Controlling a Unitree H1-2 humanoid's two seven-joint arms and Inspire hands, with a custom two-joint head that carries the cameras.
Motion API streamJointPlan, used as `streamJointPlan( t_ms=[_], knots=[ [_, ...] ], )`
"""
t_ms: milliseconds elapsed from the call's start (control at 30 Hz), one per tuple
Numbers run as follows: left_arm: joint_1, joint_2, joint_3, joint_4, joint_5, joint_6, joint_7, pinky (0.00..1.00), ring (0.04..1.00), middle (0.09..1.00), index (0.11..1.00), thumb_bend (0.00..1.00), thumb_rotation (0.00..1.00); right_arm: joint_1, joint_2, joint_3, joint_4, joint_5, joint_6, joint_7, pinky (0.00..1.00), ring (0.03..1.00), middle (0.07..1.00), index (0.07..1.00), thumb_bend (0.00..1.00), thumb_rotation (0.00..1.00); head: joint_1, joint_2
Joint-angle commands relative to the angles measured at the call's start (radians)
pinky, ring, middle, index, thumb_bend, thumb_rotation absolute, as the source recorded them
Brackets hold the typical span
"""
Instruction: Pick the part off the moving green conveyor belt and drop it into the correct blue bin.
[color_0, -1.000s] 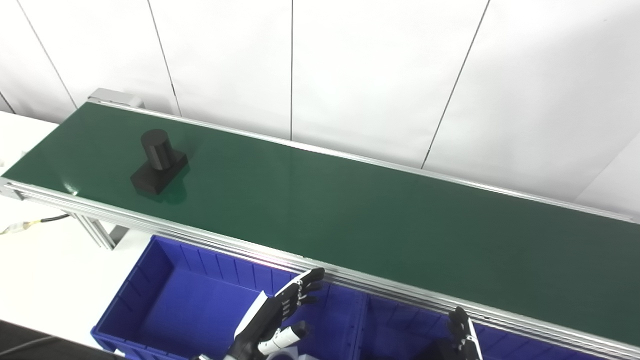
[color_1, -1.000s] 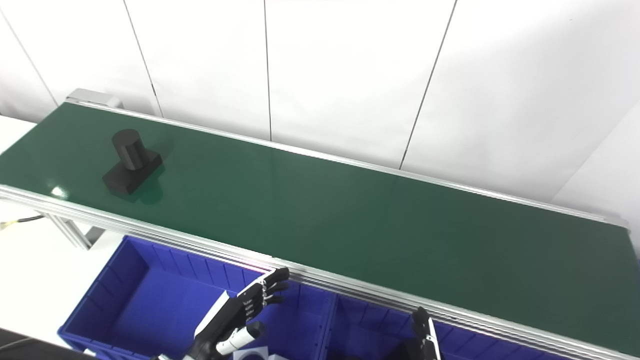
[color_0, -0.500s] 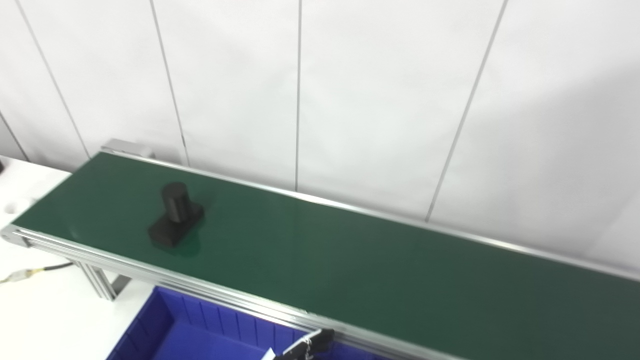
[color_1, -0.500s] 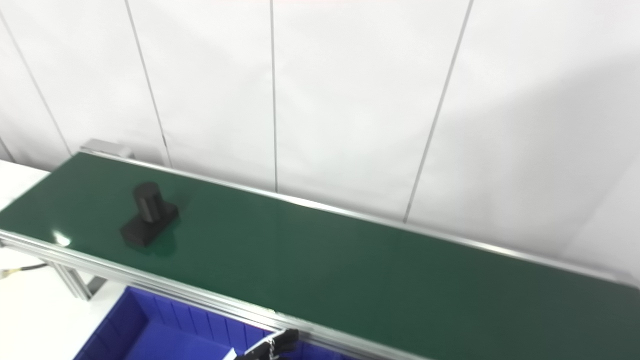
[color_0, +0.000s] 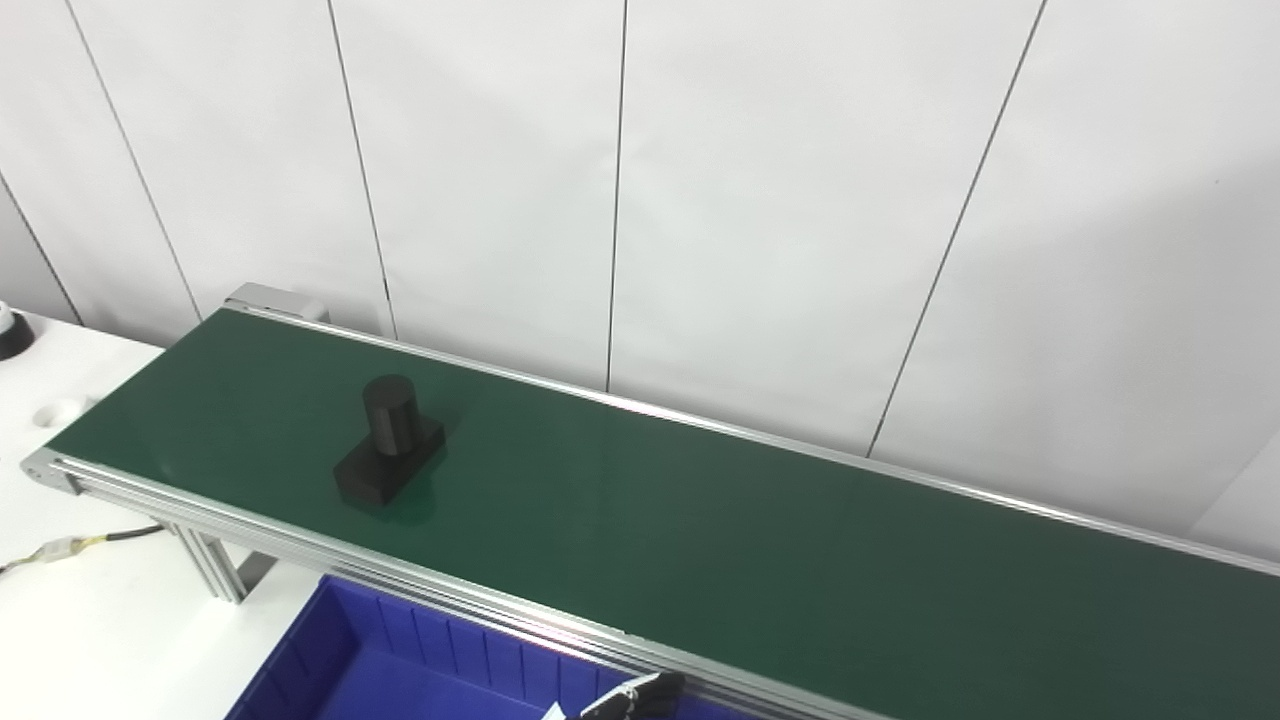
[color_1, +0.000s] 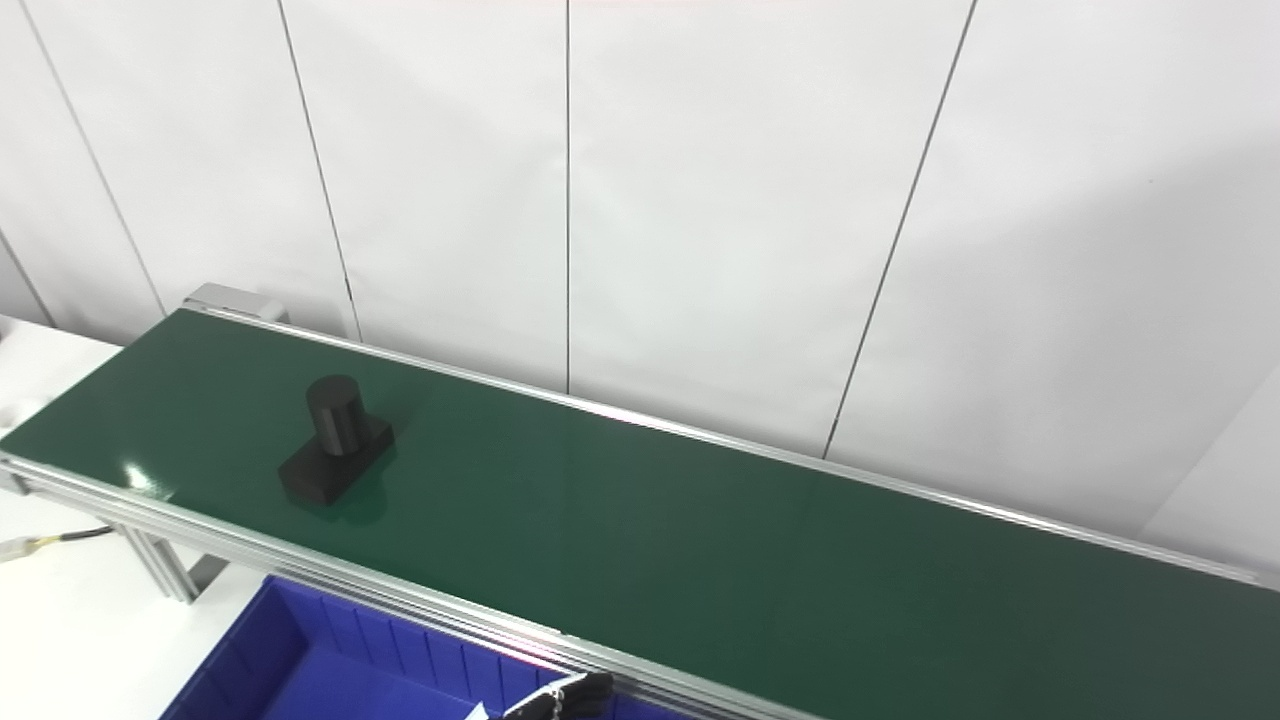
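A black part, an upright cylinder on a flat rectangular base, stands on the green conveyor belt near its left end. A blue bin sits below the belt's near rail, and only its far wall and part of its floor show. Only the dark fingertips of my left hand rise at the bottom edge, stretched out over the bin just below the rail and holding nothing. The hand is well right of the part and nearer than it. My right hand is out of the picture.
The belt has aluminium side rails and a leg frame at its left end. A white table with a cable lies left of the bin. A white panelled wall stands close behind the belt.
The camera has tilted up, so the right bin and my right hand have slid down out of the picture. The part has drifted slightly to the right along the belt.
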Motion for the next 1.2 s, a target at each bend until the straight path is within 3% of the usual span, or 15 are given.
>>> streamJointPlan(
  t_ms=[0,167,333,600,833,933,1067,1167],
  knots=[
    [-0.016,0.006,-0.009,-0.013,0.001,-0.032,0.02,0.8,0.866,0.883,0.852,0.77,0.74,-0.008,0.002,-0.004,-0.048,0.0,-0.05,-0.011,1.0,1.0,0.981,1.0,0.53,1.0,-0.001,0.0],
    [-0.021,0.019,-0.032,-0.013,0.015,-0.032,0.055,0.8,0.864,0.883,0.851,0.78,0.74,-0.03,-0.016,-0.004,-0.091,-0.027,-0.05,-0.038,1.0,0.997,0.97,1.0,0.63,1.0,0.001,0.002],
    [-0.027,0.047,-0.068,-0.016,0.035,-0.032,0.107,0.8,0.866,0.887,0.857,0.79,0.75,-0.056,-0.024,-0.013,-0.103,-0.114,-0.05,-0.117,0.95,0.907,0.882,0.913,0.78,0.96,-0.005,-0.004],
    [-0.028,0.08,-0.105,-0.024,0.042,-0.032,0.153,0.79,0.864,0.889,0.855,0.81,0.77,-0.147,-0.046,-0.016,-0.15,-0.175,-0.05,-0.12,0.86,0.886,0.885,0.904,0.78,0.92,-0.03,-0.009],
    [-0.032,0.104,-0.142,-0.027,0.045,-0.032,0.202,0.79,0.856,0.878,0.849,0.78,0.75,-0.217,-0.017,-0.047,-0.176,-0.223,-0.045,-0.086,0.85,0.875,0.869,0.878,0.9,0.92,-0.077,-0.005],
    [-0.037,0.116,-0.147,-0.026,0.037,-0.032,0.19,0.8,0.868,0.889,0.857,0.8,0.79,-0.238,0.004,-0.067,-0.2,-0.241,-0.001,-0.051,0.83,0.88,0.884,0.887,0.93,0.94,-0.121,0.004],
    [-0.039,0.124,-0.146,-0.026,0.023,-0.032,0.176,0.82,0.889,0.904,0.864,0.82,0.8,-0.26,0.022,-0.084,-0.257,-0.272,0.085,0.008,0.81,0.874,0.878,0.892,0.9,0.95,-0.171,0.013],
    [-0.034,0.126,-0.136,-0.027,0.009,-0.032,0.156,0.83,0.897,0.908,0.87,0.83,0.79,-0.283,0.031,-0.089,-0.273,-0.265,0.102,0.045,0.74,0.836,0.855,0.892,0.81,0.87,-0.214,0.026]
  ],
)
